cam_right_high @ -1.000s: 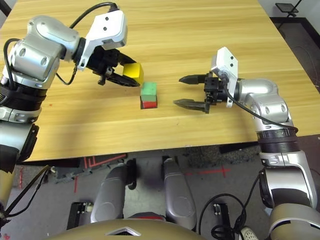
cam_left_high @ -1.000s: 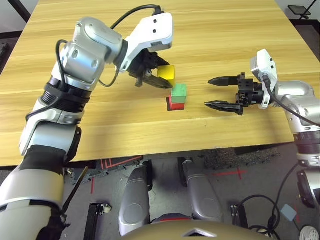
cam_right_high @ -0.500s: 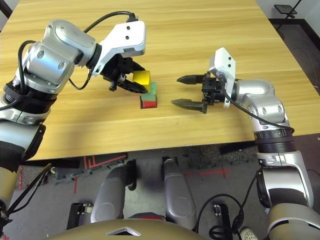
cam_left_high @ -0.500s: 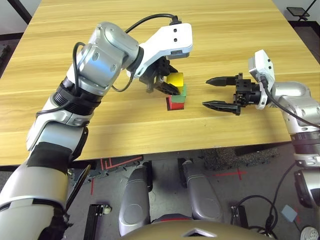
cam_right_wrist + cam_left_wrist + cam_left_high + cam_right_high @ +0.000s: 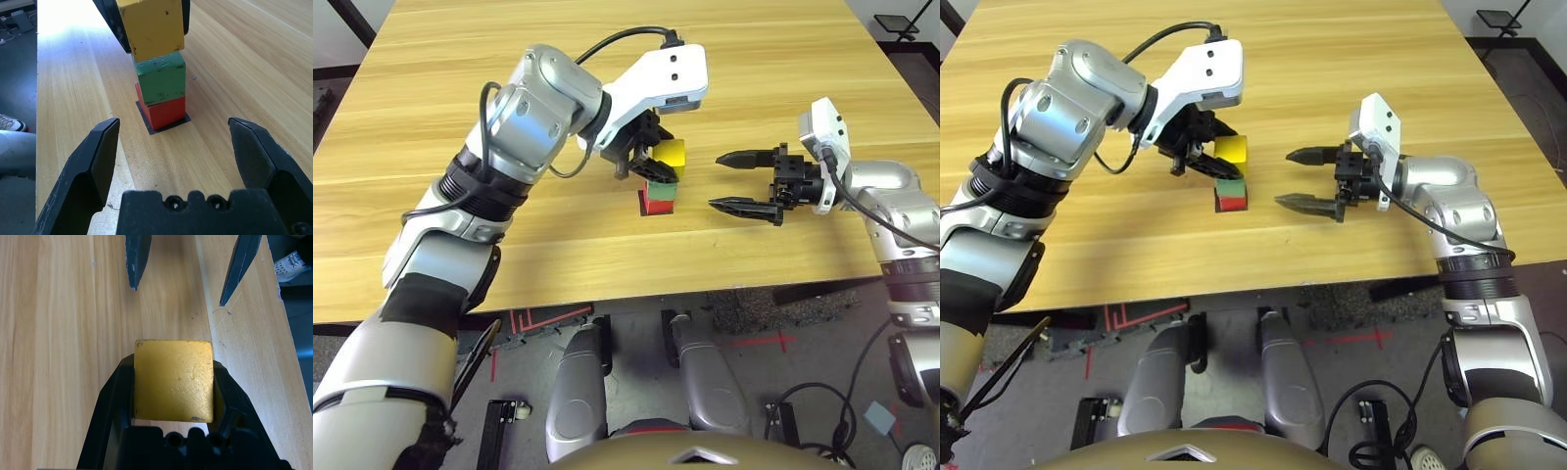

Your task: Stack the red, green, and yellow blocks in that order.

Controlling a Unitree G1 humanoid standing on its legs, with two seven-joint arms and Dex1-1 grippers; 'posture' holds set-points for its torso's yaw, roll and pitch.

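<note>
The red block sits on a flat black patch on the table, and the green block rests on top of it. My left gripper is shut on the yellow block, holding it directly over the green one, a little offset. Whether the two touch I cannot tell. In the left wrist view the yellow block is clamped between both black fingers. My right gripper stands open, just right of the stack and level with it, with nothing between its fingers.
The wooden table stretches wide around the stack. Its front edge runs close below the stack, with dark floor, cables and red tape marks beyond it.
My left gripper has carried the yellow block to the right, from beside the stack to directly over the green block. The right gripper has hardly moved.
</note>
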